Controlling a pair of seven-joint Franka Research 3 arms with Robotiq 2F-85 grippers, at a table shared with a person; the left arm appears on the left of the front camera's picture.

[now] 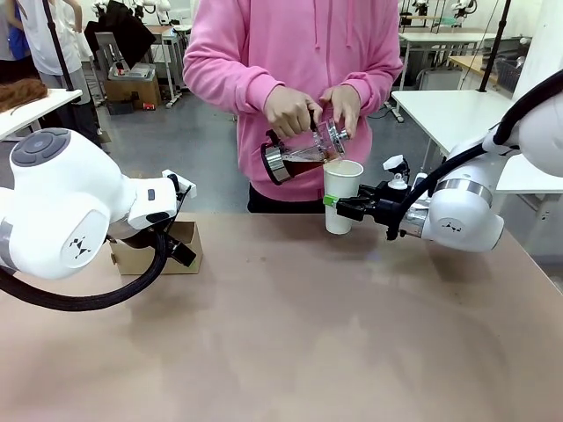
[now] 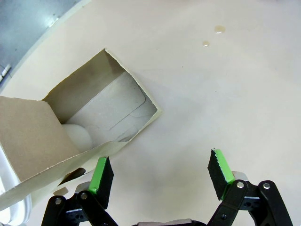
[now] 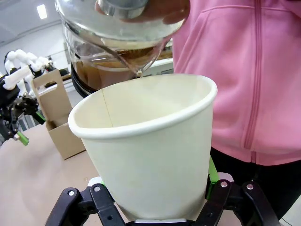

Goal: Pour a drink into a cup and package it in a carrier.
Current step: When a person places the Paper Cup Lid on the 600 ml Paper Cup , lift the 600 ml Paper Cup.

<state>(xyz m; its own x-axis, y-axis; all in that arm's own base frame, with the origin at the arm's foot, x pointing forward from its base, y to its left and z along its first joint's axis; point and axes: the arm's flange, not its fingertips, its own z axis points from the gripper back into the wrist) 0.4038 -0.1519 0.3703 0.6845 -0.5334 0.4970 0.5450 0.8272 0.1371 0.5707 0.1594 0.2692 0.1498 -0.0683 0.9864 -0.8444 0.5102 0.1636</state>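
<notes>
While a person (image 1: 299, 53) tips the drink (image 1: 306, 163) over the cup (image 1: 343, 189), the right hand (image 1: 334, 204) pinches it; the left hand (image 2: 162, 172) hangs spread by the carrier (image 2: 28, 132).

The paper cup (image 1: 341, 195) sits between the right end effector's (image 1: 339, 205) fingers at the surface's (image 1: 290, 334) far edge, 1 o'clock from centre. The glass jug (image 1: 303, 151) tilts above its rim at 11 o'clock. The carrier (image 1: 158, 251) lies at 9 o'clock, beside the left end effector (image 2: 160, 165).
</notes>
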